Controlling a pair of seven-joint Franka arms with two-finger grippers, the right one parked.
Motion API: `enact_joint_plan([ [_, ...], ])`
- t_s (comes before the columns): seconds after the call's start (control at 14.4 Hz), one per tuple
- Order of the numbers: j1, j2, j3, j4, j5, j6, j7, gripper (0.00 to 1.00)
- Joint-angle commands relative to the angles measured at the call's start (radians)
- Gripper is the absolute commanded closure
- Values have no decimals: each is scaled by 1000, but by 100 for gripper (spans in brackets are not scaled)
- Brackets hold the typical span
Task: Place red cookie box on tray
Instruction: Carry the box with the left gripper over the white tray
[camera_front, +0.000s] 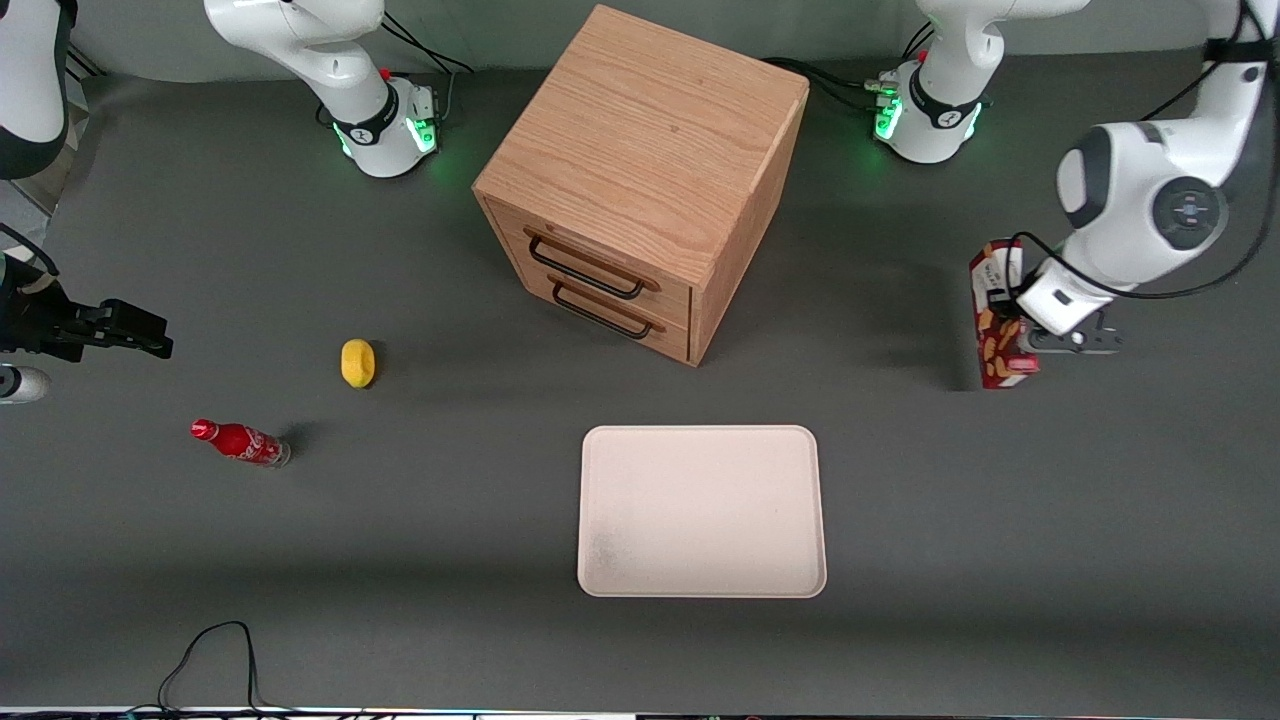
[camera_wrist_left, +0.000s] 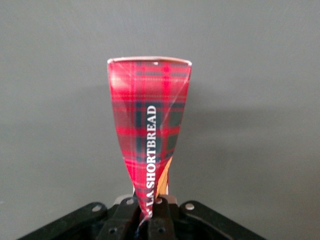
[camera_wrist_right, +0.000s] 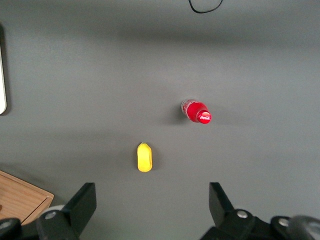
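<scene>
Pincer (camera_front: 1012, 330) pinching the shortbread cookie box (camera_front: 995, 318) around its middle, box upright on the bench (camera_front: 1000, 560).
Light, stiff cardboard (probably crushable); grip the narrow faces gently; tray (camera_front: 702, 511) well apart.

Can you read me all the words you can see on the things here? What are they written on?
"LA SHORTBREAD", white letters running along the tartan side of the cookie box, which the gripper pinches around its middle; the start of the first word is hidden.
White script on the red bottle: too small to read.
No words on the tray, the drawer cabinet or the yellow thing.
</scene>
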Motion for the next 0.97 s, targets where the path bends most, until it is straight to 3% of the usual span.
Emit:
enact_joint_plan([
  [0.0, -39, 98, -48, 316, -8, -223, -123, 100],
  [0.21, -106, 266, -108, 647, -11, -365, -309, 100],
  [0.42, -200, 434, -121, 889, -16, -409, -421, 100],
  [0.76, -369, 746, -105, 1168, -22, -370, -593, 100],
  [0.9, -393, 810, -88, 1166, -20, -269, -594, 100],
])
